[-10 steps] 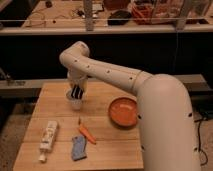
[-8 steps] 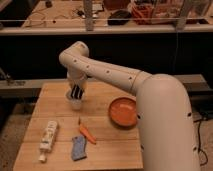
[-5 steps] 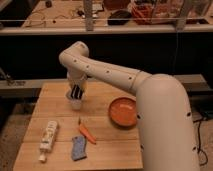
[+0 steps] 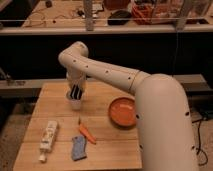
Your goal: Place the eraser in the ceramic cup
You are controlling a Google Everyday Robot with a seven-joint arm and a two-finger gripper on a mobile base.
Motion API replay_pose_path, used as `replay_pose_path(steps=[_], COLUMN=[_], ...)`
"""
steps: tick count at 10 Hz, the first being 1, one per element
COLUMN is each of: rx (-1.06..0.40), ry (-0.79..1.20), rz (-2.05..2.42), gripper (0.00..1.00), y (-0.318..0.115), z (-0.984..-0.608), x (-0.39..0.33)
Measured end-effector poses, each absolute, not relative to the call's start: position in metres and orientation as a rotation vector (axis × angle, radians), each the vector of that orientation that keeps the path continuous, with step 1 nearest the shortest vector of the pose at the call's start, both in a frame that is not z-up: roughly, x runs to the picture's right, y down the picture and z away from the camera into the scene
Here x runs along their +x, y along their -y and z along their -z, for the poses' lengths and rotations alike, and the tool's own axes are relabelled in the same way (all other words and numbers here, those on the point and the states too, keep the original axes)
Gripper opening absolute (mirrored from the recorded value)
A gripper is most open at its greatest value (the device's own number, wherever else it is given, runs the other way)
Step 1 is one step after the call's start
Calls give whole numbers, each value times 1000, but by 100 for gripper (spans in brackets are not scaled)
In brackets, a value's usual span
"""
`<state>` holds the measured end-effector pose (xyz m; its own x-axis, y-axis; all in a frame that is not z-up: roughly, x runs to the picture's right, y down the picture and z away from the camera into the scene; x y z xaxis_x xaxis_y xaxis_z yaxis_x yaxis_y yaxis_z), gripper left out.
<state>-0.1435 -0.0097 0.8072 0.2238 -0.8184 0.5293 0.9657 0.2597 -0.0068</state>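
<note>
The small white ceramic cup (image 4: 75,103) stands upright on the wooden table (image 4: 105,150), in its back left part. My gripper (image 4: 76,93) points straight down and its dark tip reaches into the cup's mouth. I cannot make out the eraser; anything in the gripper or inside the cup is hidden. The white arm (image 4: 115,75) arches in from the right, over the table.
A wide shallow orange bowl (image 4: 123,111) sits right of the cup. In front lie a small orange stick-like object (image 4: 86,133), a blue-grey flat object (image 4: 78,148) and a white tube with a label (image 4: 47,139). A dark rail and shelving stand behind the table.
</note>
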Motion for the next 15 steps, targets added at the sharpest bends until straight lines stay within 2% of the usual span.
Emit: replay_pose_path(steps=[4,7,11,15], rx=[-372,-374,-374,-376], ry=[473,475,478,481], rz=[1271,1272,1276,1275], gripper=[21,13,13,38], y=[9,9,10,9], z=[-807,-808,-808,-807], x=[-145,-145,-147,-148])
